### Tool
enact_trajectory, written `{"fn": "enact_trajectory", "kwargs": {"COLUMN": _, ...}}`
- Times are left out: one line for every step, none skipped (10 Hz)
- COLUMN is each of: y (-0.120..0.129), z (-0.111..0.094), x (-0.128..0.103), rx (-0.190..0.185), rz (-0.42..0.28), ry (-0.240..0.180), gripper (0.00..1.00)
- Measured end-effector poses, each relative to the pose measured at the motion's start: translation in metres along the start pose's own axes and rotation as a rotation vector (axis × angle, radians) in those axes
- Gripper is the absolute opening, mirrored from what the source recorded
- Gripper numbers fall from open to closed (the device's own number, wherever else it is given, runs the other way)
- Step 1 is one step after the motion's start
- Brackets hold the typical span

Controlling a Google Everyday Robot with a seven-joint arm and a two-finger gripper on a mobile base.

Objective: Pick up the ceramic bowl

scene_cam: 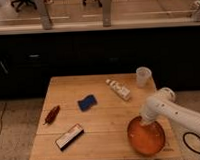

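The ceramic bowl [147,139] is wide, shallow and glossy orange-brown. It sits at the front right corner of the wooden table [103,124]. My white arm comes in from the right, and the gripper [145,120] points down at the bowl's far left rim, touching it or just above it. The arm's wrist hides the contact with the rim.
A translucent plastic cup [143,76] stands at the back right. A white bottle [118,88] lies beside it. A blue sponge [86,102], a red-brown snack packet [52,114] and a black-and-white box [69,136] lie to the left. Dark cabinets stand behind the table.
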Motion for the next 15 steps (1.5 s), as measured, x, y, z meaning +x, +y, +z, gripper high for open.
{"fn": "enact_trajectory", "kwargs": {"y": -0.005, "z": -0.007, "x": 0.0, "rx": 0.003, "rz": 0.0, "ry": 0.003, "gripper": 0.0}}
{"fn": "enact_trajectory", "kwargs": {"y": -0.011, "z": -0.013, "x": -0.001, "rx": 0.007, "rz": -0.006, "ry": 0.007, "gripper": 0.0}}
{"fn": "enact_trajectory", "kwargs": {"y": -0.016, "z": -0.018, "x": -0.004, "rx": 0.009, "rz": -0.01, "ry": 0.006, "gripper": 0.0}}
{"fn": "enact_trajectory", "kwargs": {"y": -0.017, "z": -0.019, "x": -0.006, "rx": 0.01, "rz": -0.01, "ry": 0.002, "gripper": 0.0}}
{"fn": "enact_trajectory", "kwargs": {"y": -0.017, "z": -0.02, "x": -0.006, "rx": 0.012, "rz": -0.011, "ry": 0.002, "gripper": 0.0}}
{"fn": "enact_trajectory", "kwargs": {"y": -0.019, "z": -0.024, "x": -0.006, "rx": 0.016, "rz": -0.014, "ry": 0.004, "gripper": 0.0}}
{"fn": "enact_trajectory", "kwargs": {"y": -0.022, "z": -0.028, "x": -0.008, "rx": 0.021, "rz": -0.02, "ry": 0.004, "gripper": 0.0}}
{"fn": "enact_trajectory", "kwargs": {"y": -0.024, "z": -0.031, "x": -0.01, "rx": 0.023, "rz": -0.021, "ry": 0.003, "gripper": 0.0}}
{"fn": "enact_trajectory", "kwargs": {"y": -0.029, "z": -0.036, "x": -0.013, "rx": 0.029, "rz": -0.027, "ry": 0.004, "gripper": 0.0}}
{"fn": "enact_trajectory", "kwargs": {"y": -0.033, "z": -0.039, "x": -0.016, "rx": 0.033, "rz": -0.031, "ry": 0.002, "gripper": 0.0}}
{"fn": "enact_trajectory", "kwargs": {"y": -0.035, "z": -0.043, "x": -0.016, "rx": 0.037, "rz": -0.033, "ry": 0.003, "gripper": 0.0}}
{"fn": "enact_trajectory", "kwargs": {"y": -0.036, "z": -0.046, "x": -0.016, "rx": 0.04, "rz": -0.034, "ry": 0.003, "gripper": 0.0}}
{"fn": "enact_trajectory", "kwargs": {"y": -0.038, "z": -0.049, "x": -0.017, "rx": 0.042, "rz": -0.036, "ry": 0.002, "gripper": 0.0}}
{"fn": "enact_trajectory", "kwargs": {"y": -0.041, "z": -0.052, "x": -0.019, "rx": 0.048, "rz": -0.037, "ry": 0.001, "gripper": 0.0}}
{"fn": "enact_trajectory", "kwargs": {"y": -0.045, "z": -0.057, "x": -0.021, "rx": 0.053, "rz": -0.04, "ry": -0.002, "gripper": 0.0}}
